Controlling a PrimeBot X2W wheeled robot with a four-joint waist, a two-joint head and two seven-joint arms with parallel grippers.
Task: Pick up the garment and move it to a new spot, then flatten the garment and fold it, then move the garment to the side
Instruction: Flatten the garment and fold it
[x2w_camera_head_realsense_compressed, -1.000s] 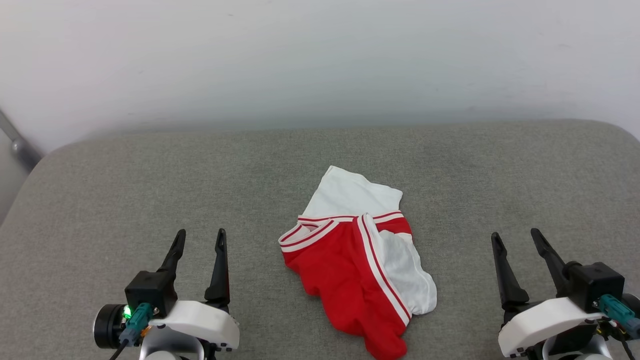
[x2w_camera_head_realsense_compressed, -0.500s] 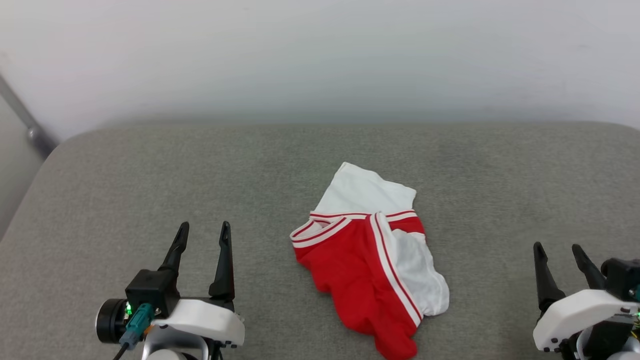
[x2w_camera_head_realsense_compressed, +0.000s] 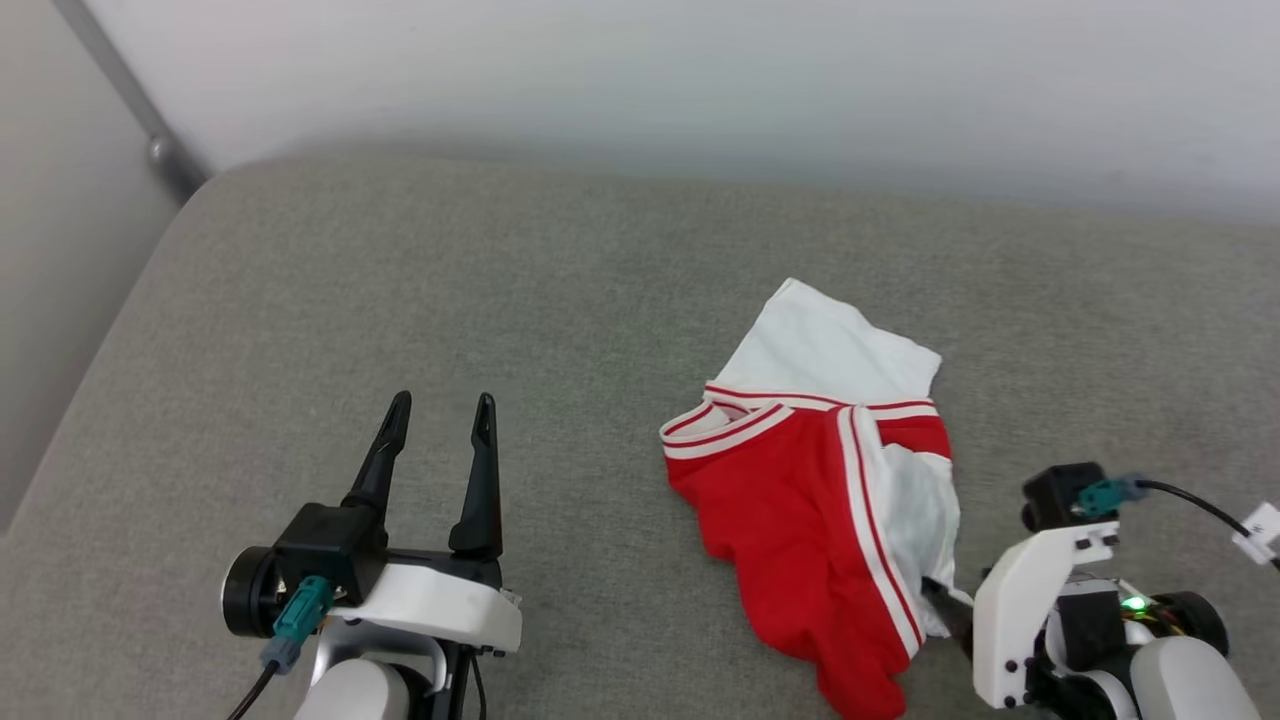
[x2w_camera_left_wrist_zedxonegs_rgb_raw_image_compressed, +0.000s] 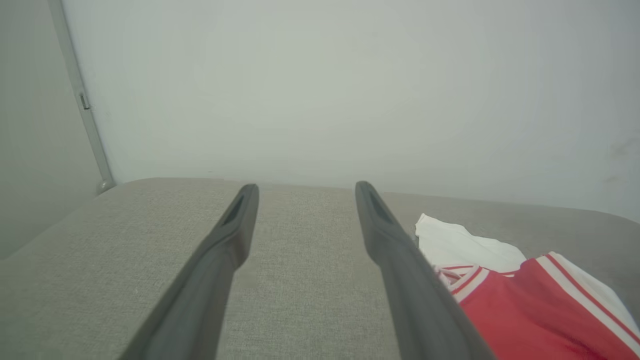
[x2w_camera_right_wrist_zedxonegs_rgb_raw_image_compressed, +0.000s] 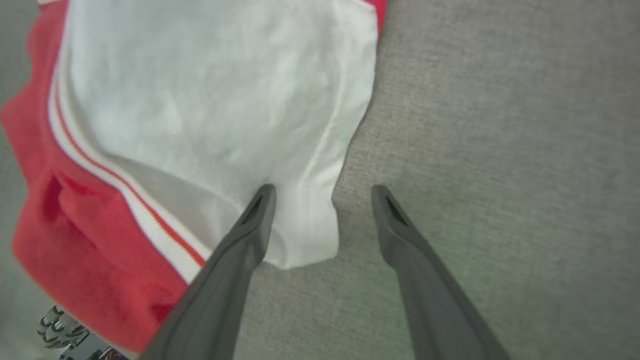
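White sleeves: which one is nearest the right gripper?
The near sleeve, at the right edge of the garment; the open right gripper straddles its corner. The other sleeve lies farther back.

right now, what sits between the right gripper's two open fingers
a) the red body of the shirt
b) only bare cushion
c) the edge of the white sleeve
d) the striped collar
c: in the right wrist view the open right gripper has one finger over the white sleeve of the garment and the other over the grey cushion, so the sleeve's edge lies between them.
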